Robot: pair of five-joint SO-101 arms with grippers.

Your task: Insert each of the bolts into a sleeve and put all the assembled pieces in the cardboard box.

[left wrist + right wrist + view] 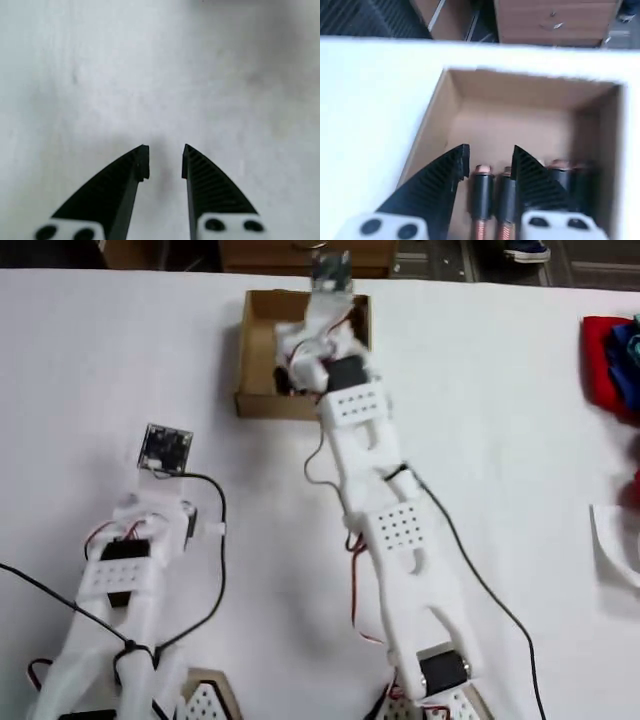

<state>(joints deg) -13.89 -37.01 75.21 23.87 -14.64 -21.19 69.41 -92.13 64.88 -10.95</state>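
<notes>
The cardboard box [255,350] stands at the far middle of the white table. My right arm [380,470] stretches out to it, and the right gripper [490,162] hangs open just above the box floor [520,120]. Several assembled pieces lie side by side there: black sleeves [482,192] with copper bolt heads showing at their ends, one between the fingertips, others [560,175] behind the finger. My left arm [130,560] rests at the near left. Its left gripper [165,162] stands open over bare table with nothing between its fingers.
A red cloth bundle [610,360] and a white curved object [612,550] lie at the table's right edge. Black cables [215,570] trail from both arms. Wooden furniture [555,20] stands beyond the far edge.
</notes>
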